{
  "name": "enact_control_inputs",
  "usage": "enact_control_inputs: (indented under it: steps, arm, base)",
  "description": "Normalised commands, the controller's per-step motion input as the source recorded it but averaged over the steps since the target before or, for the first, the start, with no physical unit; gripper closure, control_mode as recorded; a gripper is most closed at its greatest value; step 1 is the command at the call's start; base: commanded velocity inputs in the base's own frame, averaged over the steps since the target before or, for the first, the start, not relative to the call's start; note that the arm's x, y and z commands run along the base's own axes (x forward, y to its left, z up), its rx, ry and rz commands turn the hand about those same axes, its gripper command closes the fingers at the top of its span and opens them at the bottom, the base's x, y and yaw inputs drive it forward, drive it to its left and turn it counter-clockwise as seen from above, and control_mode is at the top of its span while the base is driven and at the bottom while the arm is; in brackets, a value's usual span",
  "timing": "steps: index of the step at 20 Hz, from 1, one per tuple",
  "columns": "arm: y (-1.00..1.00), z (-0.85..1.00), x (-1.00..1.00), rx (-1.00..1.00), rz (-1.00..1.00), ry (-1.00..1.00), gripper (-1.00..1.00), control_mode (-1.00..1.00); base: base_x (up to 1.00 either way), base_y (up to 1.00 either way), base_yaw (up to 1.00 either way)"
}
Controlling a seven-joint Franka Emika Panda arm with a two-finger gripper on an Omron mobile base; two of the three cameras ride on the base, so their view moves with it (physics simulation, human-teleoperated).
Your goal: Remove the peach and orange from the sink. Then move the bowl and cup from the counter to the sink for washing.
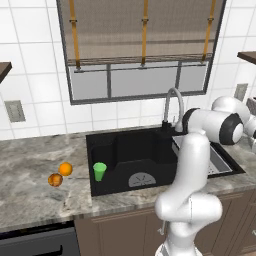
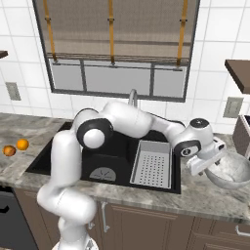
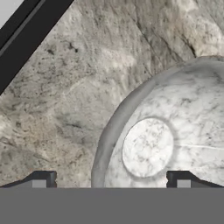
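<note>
The whitish-grey bowl (image 2: 230, 171) rests on the counter right of the black sink (image 1: 135, 150). My gripper (image 2: 210, 167) hangs just over the bowl's left rim. In the hand view the bowl (image 3: 148, 146) lies close below, and the open gripper (image 3: 111, 181) has its fingertips (image 3: 43, 179) on either side of that rim. The green cup (image 1: 100, 171) stands upright in the sink's front left corner. The orange (image 1: 65, 169) and the darker peach (image 1: 55, 180) lie side by side on the counter left of the sink, and the orange (image 2: 22, 144) and peach (image 2: 9, 151) appear again at the far left.
A silver faucet (image 1: 172, 107) curves over the sink's back edge. A grey perforated rack (image 2: 151, 163) fills the right part of the basin. The sink's black edge (image 3: 22, 30) runs across the hand view's top left. A dark appliance (image 2: 242, 134) stands at the far right.
</note>
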Motion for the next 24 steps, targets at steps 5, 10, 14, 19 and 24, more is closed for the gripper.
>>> enact_control_inputs:
  steps: [5, 10, 14, 19, 24]
  arm:
    - [-0.23, -0.09, 0.18, 0.02, 0.01, 0.0, -1.0, -1.0]
    - [-0.13, -0.15, 0.15, 0.05, 0.0, 0.0, -1.0, -1.0]
    - [-0.04, -0.19, 0.18, 0.08, 0.0, 0.0, -1.0, -1.0]
    - [-0.07, -0.17, 0.17, 0.05, 0.0, 0.0, -1.0, -1.0]
    - [-0.05, -0.19, 0.07, 0.03, 0.0, 0.02, 1.0, -1.0]
  base:
    - [0.0, 0.0, 0.0]
    - [0.0, 0.0, 0.0]
    - [0.0, 0.0, 0.0]
    - [0.0, 0.0, 0.0]
    - [0.0, 0.0, 0.0]
